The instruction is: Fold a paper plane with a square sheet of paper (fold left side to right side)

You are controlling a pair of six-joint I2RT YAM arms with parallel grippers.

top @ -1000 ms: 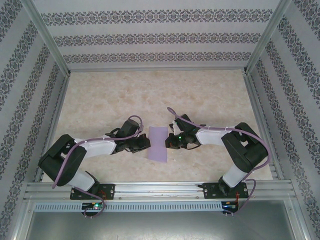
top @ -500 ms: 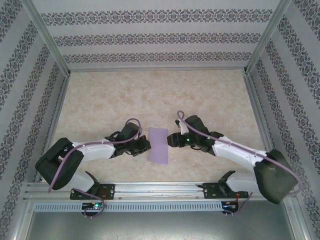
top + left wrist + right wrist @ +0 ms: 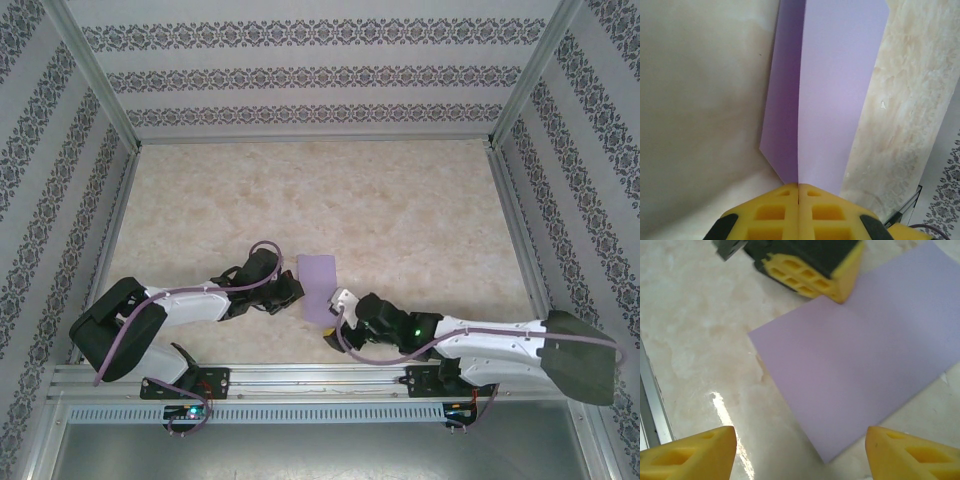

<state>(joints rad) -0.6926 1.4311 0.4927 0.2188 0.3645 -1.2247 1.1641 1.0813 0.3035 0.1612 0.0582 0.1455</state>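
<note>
The thin, matte lavender-purple sheet of paper [image 3: 317, 287] is lying folded as a narrow rectangle, its two halves partly open, on the marbled beige desk [image 3: 430, 220]. Its left edge is being touched by the left gripper [image 3: 291, 291]. That gripper's yellow jaws are being pressed together, with their tip resting on the edge. Whether a layer is being pinched cannot be told.

Across the sheet from the left gripper, and nearer the arm bases, the right gripper [image 3: 800, 455] is being held with its jaws spread wide. They are apart from the paper, and one corner is pointing into the gap between them.

The sheet is judged light, limp and likely to slide on the glossy desk, and any stray crease would stay. It is probably best taken by a free corner or edge opposite the left gripper while being pinned there.
</note>
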